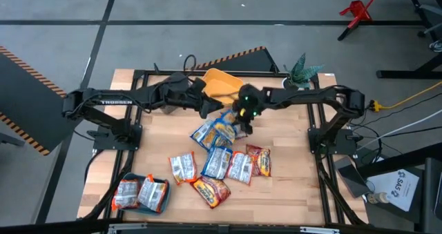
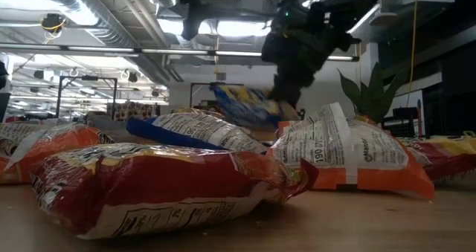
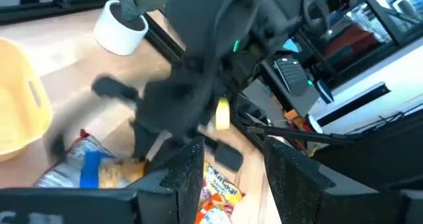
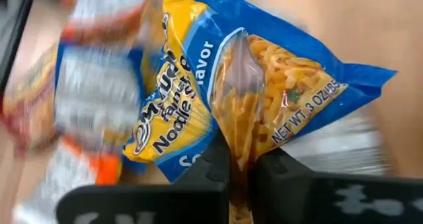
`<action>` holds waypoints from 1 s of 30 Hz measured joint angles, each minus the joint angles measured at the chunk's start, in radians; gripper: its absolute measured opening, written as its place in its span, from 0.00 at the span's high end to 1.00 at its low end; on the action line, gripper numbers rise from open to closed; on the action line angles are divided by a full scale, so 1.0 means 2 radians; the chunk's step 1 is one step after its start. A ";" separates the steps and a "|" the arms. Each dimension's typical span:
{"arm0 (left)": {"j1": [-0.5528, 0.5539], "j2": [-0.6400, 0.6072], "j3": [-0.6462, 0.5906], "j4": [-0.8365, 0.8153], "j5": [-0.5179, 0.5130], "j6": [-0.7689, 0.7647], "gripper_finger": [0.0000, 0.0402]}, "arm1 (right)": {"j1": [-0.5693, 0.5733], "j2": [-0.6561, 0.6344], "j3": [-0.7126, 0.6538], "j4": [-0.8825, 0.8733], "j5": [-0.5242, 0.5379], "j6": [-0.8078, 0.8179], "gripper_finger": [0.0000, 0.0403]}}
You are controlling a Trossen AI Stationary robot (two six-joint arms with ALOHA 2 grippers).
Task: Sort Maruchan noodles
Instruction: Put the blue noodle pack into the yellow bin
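Observation:
Several Maruchan packets lie in a loose pile (image 1: 221, 163) mid-table, orange-red, silver-white and blue-yellow. My right gripper (image 1: 243, 122) (image 4: 243, 161) is over the pile's far end, shut on a blue-yellow packet (image 1: 222, 127) (image 2: 245, 103). My left gripper (image 1: 207, 104) (image 3: 232, 174) hovers open just left of it, near the yellow bin (image 1: 219, 82), touching nothing. Two orange-white packets lie in the teal bin (image 1: 164, 205) at the near left corner. My right gripper pinches the blue-yellow packet between its two fingers on a raised fold of the wrapper (image 4: 241, 121) near the middle of its face. The fingers come from above, slanting down. In the low view the packet hangs tilted below the fingers (image 2: 291, 85), above the other packets.
A potted plant (image 1: 301, 72) stands at the far right edge. The yellow bin stands upright at the far edge behind both grippers. Bare wood (image 1: 290, 192) shows along the near right of the table. The two arms are close together over the pile.

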 joint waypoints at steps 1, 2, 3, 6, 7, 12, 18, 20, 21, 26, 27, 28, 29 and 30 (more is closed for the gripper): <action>0.002 -0.003 0.000 -0.001 -0.001 0.006 0.62 | -0.008 -0.006 0.005 -0.001 0.004 0.012 0.97; 0.005 -0.007 0.000 0.000 -0.003 0.008 0.62 | -0.016 -0.013 0.009 -0.002 0.008 0.023 0.97; 0.008 -0.010 0.000 -0.001 -0.008 0.009 0.62 | -0.025 -0.019 0.013 -0.001 0.011 0.032 0.97; 0.018 -0.015 0.000 -0.018 -0.025 0.009 0.62 | -0.052 -0.042 0.023 0.000 0.018 0.056 0.99; 0.022 -0.015 0.000 -0.023 -0.026 0.009 0.62 | -0.062 -0.050 0.027 0.000 0.021 0.064 0.99; 0.034 -0.014 0.000 -0.028 -0.017 0.030 0.62 | -0.096 -0.095 0.039 0.002 0.041 0.088 0.98; 0.042 -0.010 0.000 -0.029 -0.024 0.060 0.62 | -0.096 -0.117 0.050 0.000 0.042 0.088 0.98; 0.046 -0.010 0.000 -0.030 -0.017 0.074 0.62 | -0.093 -0.117 0.054 0.000 0.039 0.089 0.98; 0.048 -0.010 0.000 -0.030 -0.012 0.077 0.61 | -0.089 -0.117 0.056 0.001 0.038 0.089 0.98; 0.050 -0.010 0.000 -0.029 -0.012 0.085 0.54 | -0.083 -0.117 0.065 0.001 0.035 0.089 0.99; 0.050 -0.010 0.000 -0.029 -0.016 0.085 0.52 | -0.083 -0.117 0.068 0.002 0.033 0.089 0.99; 0.050 -0.010 0.000 -0.029 -0.020 0.085 0.51 | -0.083 -0.117 0.071 0.003 0.033 0.089 0.99; 0.050 -0.010 0.000 -0.029 -0.026 0.084 0.49 | -0.083 -0.117 0.073 0.002 0.033 0.090 0.98; 0.050 -0.010 0.000 -0.027 -0.033 0.082 0.47 | -0.083 -0.117 0.074 0.001 0.033 0.090 0.98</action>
